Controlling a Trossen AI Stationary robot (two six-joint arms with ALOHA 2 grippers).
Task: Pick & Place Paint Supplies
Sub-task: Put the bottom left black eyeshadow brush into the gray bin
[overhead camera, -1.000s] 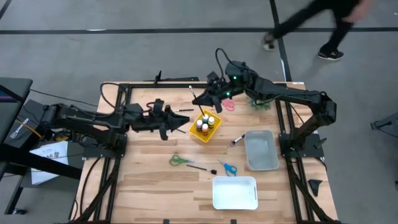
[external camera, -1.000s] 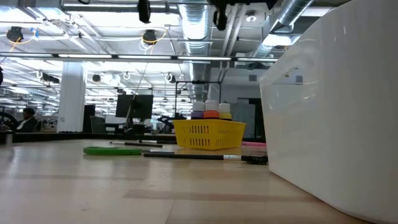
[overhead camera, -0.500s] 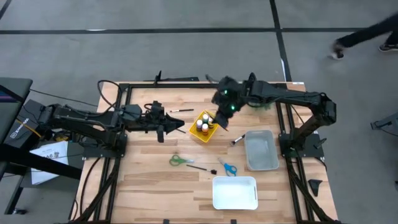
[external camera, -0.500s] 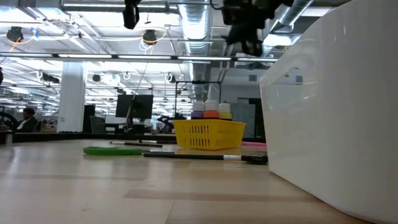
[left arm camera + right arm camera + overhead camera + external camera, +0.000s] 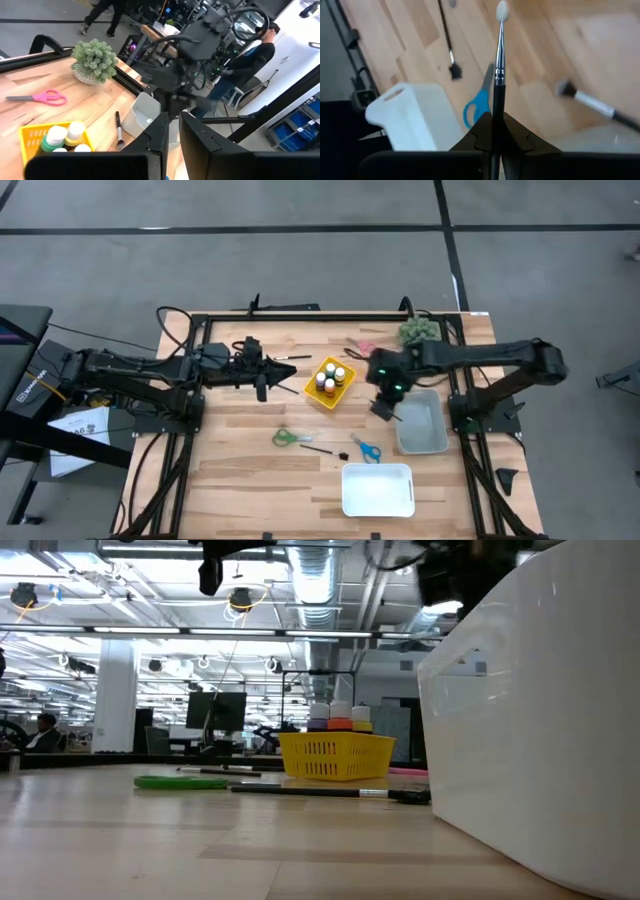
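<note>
Brush (image 5: 498, 60) pinched in R gripper (image 5: 493, 125), seen best R wrist; L gripper (image 5: 171, 130) narrow, empty.

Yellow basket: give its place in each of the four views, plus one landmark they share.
High view: yellow basket at table centre, bottles inside.
Low view: centre, far back on the table.
Left wrist view: lower-left corner.
Right wrist view: not in it.
Shared landmark: the white bin; not in the left wrist view.

A white bin (image 5: 540, 710) is blocking the worktop's right side in the low view. The basket (image 5: 35, 140) is running off the left wrist frame. A second brush (image 5: 592, 102) is blurring in the right wrist view.
</note>
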